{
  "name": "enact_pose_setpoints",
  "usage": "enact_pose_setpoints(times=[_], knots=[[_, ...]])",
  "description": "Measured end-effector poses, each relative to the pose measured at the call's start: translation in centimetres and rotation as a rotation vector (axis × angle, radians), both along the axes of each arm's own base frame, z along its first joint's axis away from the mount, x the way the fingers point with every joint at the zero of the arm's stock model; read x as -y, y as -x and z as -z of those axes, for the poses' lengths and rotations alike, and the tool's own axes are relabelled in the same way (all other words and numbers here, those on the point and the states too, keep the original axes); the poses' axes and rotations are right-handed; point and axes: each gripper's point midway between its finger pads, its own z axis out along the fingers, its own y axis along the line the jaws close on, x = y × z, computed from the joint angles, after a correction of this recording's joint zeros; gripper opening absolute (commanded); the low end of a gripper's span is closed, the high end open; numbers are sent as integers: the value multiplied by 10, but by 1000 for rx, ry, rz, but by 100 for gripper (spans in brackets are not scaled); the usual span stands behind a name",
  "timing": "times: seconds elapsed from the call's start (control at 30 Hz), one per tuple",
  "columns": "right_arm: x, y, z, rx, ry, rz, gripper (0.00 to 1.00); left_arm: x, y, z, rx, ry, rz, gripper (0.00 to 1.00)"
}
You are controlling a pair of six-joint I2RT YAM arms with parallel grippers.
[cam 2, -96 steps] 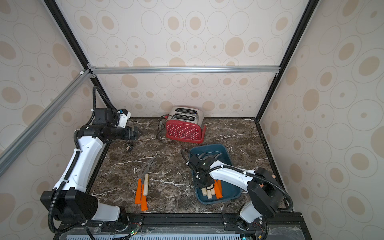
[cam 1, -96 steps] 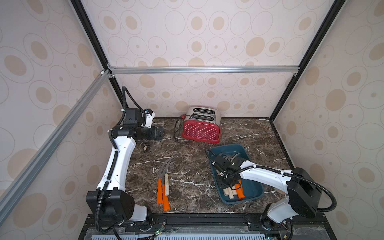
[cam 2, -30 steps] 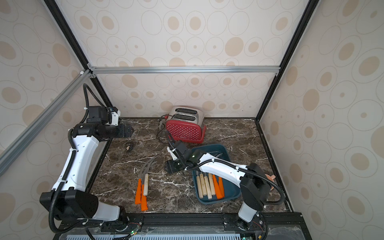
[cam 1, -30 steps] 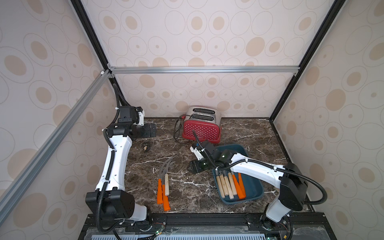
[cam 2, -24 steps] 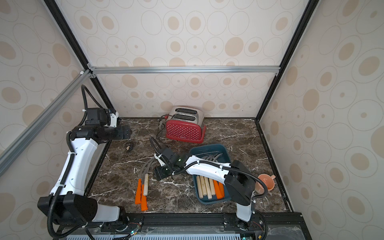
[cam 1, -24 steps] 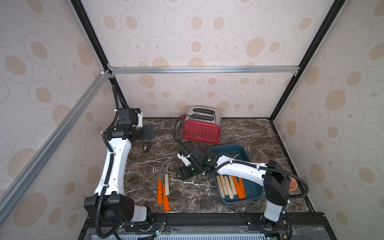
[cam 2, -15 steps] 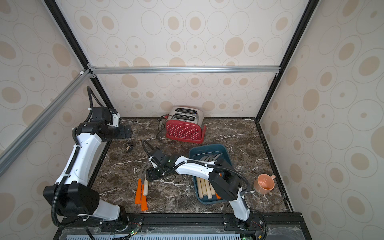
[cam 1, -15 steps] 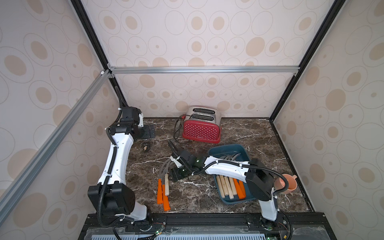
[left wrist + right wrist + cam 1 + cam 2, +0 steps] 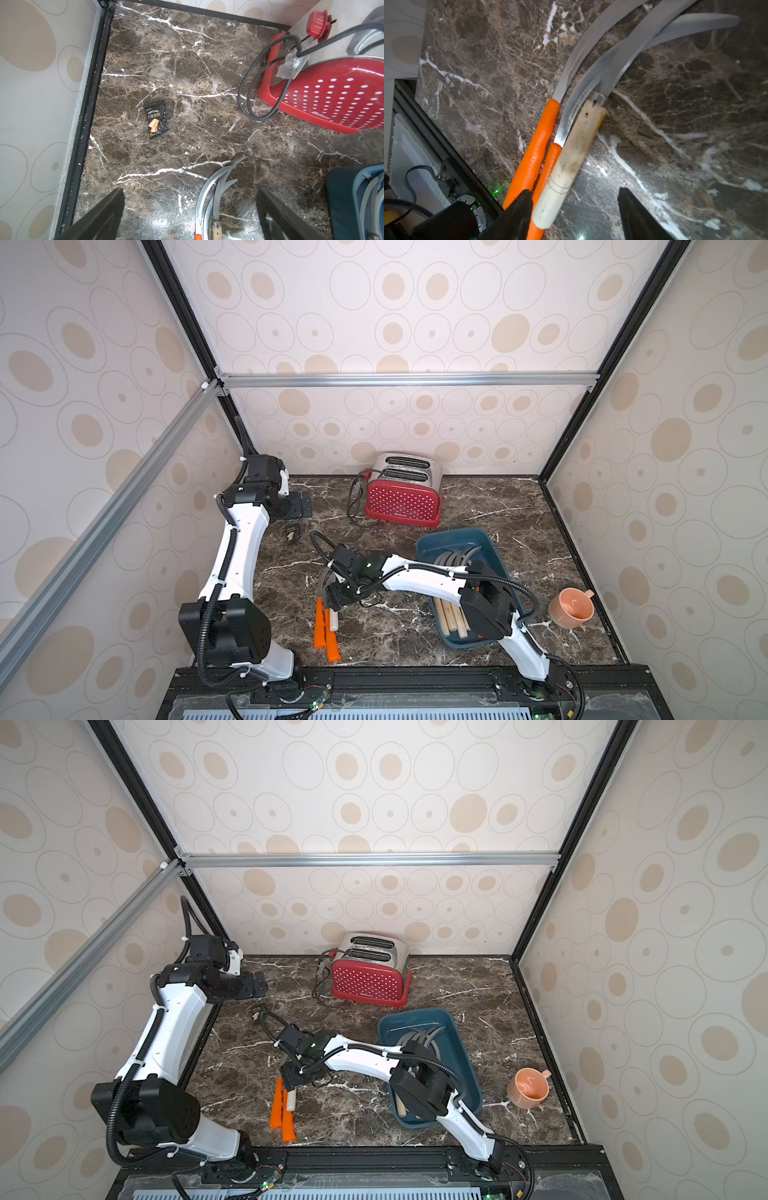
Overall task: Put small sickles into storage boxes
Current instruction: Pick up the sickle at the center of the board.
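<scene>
Three small sickles (image 9: 326,620) lie together on the marble tabletop (image 9: 415,626), near its front edge and well left of the storage box (image 9: 449,532). They are two orange-handled sickles (image 9: 533,153) and one wooden-handled sickle (image 9: 571,158), handles side by side and touching, grey blades overlapping and curving away. More sickles lie inside the teal box, blades (image 9: 419,1038) toward the back and pale handles (image 9: 451,616) toward the front.

The right gripper (image 9: 574,192) is directly over the handles of the three on the tabletop, jaws moderately apart on either side of the wooden handle's end and clasping nothing. The left gripper (image 9: 191,190) is raised near the back left corner, jaws wide and empty.

A red dotted toaster (image 9: 402,502) stands at the back, a snack packet (image 9: 155,119) lies left of it, and an orange cup (image 9: 570,608) sits right of the box.
</scene>
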Motion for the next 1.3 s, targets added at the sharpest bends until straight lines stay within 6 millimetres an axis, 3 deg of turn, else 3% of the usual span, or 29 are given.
enact_pose_setpoints(times=[0.23,0.6,1.3], knots=[[-2,7,15,-3,51,-10,67,5,0,-1,9,25,18,99],[-11,8,12,4,50,-25,64,8,2,-5,24,37,29,99],[-8,13,31,-20,93,-43,56,13,3,-4,26,56,43,99]])
